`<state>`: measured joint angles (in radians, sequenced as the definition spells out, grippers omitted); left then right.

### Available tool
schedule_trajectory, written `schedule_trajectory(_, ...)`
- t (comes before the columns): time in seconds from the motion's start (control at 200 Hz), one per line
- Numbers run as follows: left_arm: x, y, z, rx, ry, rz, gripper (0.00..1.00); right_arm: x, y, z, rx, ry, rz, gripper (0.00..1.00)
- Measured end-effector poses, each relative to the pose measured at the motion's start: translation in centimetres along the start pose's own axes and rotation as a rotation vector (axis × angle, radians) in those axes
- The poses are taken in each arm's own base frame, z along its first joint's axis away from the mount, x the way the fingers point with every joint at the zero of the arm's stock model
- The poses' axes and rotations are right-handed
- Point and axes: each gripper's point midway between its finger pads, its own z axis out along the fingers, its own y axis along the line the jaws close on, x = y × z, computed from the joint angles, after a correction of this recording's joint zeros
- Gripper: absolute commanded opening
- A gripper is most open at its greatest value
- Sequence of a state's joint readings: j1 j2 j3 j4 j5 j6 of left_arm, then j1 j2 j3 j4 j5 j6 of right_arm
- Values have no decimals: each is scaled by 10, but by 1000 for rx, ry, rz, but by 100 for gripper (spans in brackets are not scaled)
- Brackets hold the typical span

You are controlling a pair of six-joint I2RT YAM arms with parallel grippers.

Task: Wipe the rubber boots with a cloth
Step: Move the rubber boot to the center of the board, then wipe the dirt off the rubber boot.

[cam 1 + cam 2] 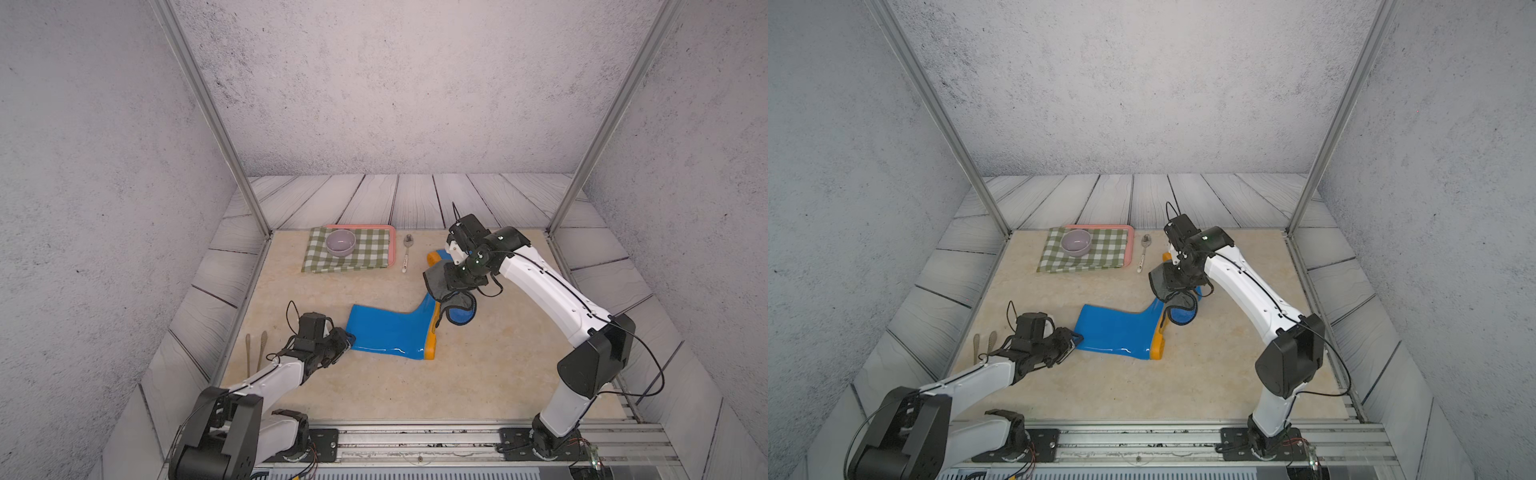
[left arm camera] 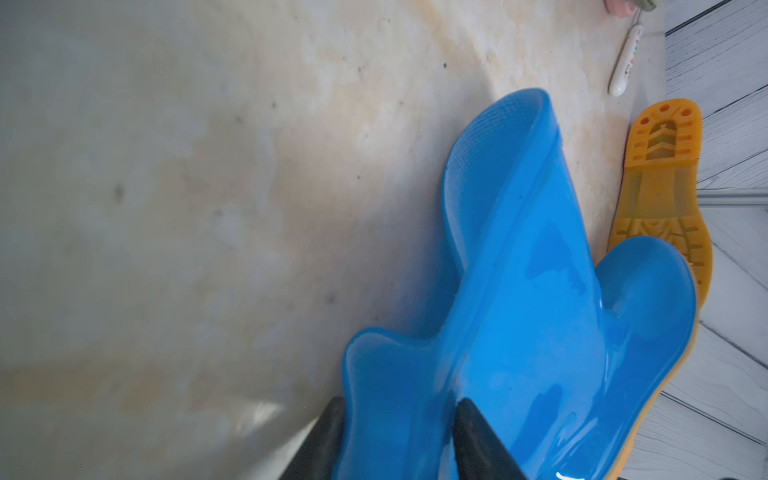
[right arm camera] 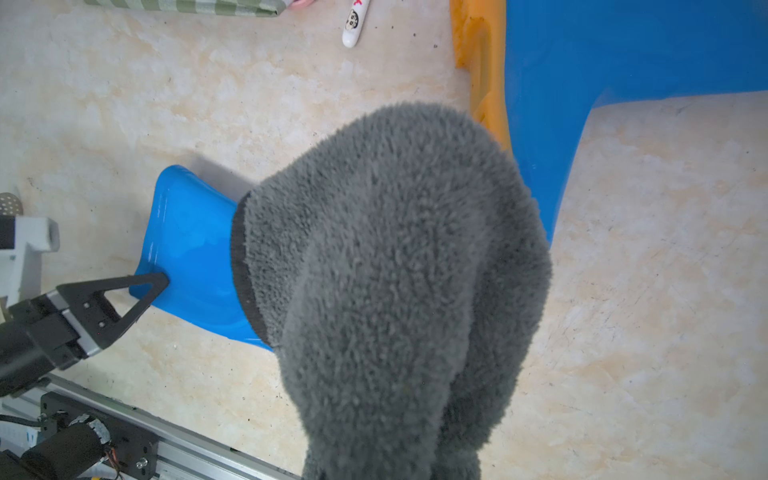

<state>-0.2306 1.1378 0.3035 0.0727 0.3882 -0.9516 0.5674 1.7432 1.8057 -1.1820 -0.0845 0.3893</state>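
Near boot (image 1: 386, 332) lay flat on its side mid-tabletop (image 1: 374, 390), with the open shaft end toward the left arm and the yellow-orange sole toward the right arm. Far boot (image 1: 434, 257) lay further back, on its side too. It was mostly hidden by the right arm in both top views, and the left wrist view caught its treaded sole. Left gripper (image 1: 348, 338) sat low at the near boot's shaft opening, jaws partly apart and straddling a corner of the cuff. In the right wrist view one of its fingers (image 3: 145, 286) touched the rim, but I couldn't tell whether the rubber was actually clamped. Right gripper (image 1: 446, 289) was closed on the cloth (image 1: 434, 280), its fingertips buried in the pile. The cloth hung bunched with the grey side out, the blue reverse and black edging showing at the lower fold. It hung at the near boot's foot end, just beside the sole; contact unclear. At the back, a green-checked cloth (image 1: 365, 259) was draped over a pink tray (image 1: 392, 232) with a pale bowl (image 1: 340, 243) on top. A spoon (image 1: 406, 253) lay just beside the tray.
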Motion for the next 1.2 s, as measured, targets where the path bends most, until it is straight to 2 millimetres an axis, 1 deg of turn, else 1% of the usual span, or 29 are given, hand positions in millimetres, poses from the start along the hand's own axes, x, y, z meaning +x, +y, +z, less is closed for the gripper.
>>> schedule_trajectory(0.025, 2, 0, -3, 2, -1, -1, 66, 0, 0, 1, 1, 2, 1, 0)
schedule_trajectory(0.06, 4, -1, -6, 2, -3, -1, 75, 0, 0, 3, 2, 7, 1, 0)
schedule_trajectory(0.095, 4, -1, -10, 0, -10, -4, 82, 0, 0, 5, 4, 12, 2, 0)
schedule_trajectory(0.135, 4, -2, -15, -1, -21, -5, 85, 0, 0, 6, 5, 14, 3, 0)
schedule_trajectory(0.215, 1, -4, -28, -4, -60, 9, 89, 0, 0, 6, 3, 13, 3, 0)
schedule_trajectory(0.26, -3, -5, -35, -6, -93, 14, 95, 0, 1, 6, 2, 11, 2, 0)
schedule_trajectory(0.335, -11, -7, -47, -17, -152, 33, 96, 0, 2, 6, 1, 10, 2, 0)
schedule_trajectory(0.395, -19, -8, -52, -38, -188, 50, 96, 0, 4, 5, -1, 10, 2, 0)
schedule_trajectory(0.43, -24, -9, -52, -54, -196, 58, 95, 1, 4, 5, -2, 10, 0, 0)
schedule_trajectory(0.485, -32, -9, -48, -83, -192, 62, 90, 1, 6, 6, -3, 11, -3, 0)
schedule_trajectory(0.581, -44, -3, -31, -144, -149, 52, 85, 3, 8, 7, -5, 15, -5, 0)
schedule_trajectory(0.651, -48, -1, -17, -164, -102, 54, 80, 5, 9, 9, -5, 21, -5, 0)
schedule_trajectory(0.741, -51, -5, -3, -159, -61, 76, 77, 9, 11, 12, -4, 31, -7, 0)
schedule_trajectory(0.781, -53, -7, 2, -150, -49, 88, 74, 10, 11, 13, -3, 34, -7, 0)
schedule_trajectory(1.016, -56, -20, 13, -65, -32, 125, 67, 12, 15, 15, -5, 38, -8, 0)
schedule_trajectory(1.081, -54, -19, 19, -50, -23, 128, 63, 12, 16, 15, -7, 36, -8, 0)
schedule_trajectory(1.121, -51, -15, 24, -49, -10, 126, 61, 13, 18, 15, -8, 36, -9, 0)
schedule_trajectory(1.161, -47, -10, 29, -51, 7, 125, 57, 13, 20, 14, -10, 36, -11, 0)
schedule_trajectory(1.201, -48, -13, 32, -27, 8, 134, 54, 12, 23, 14, -13, 32, -16, 0)
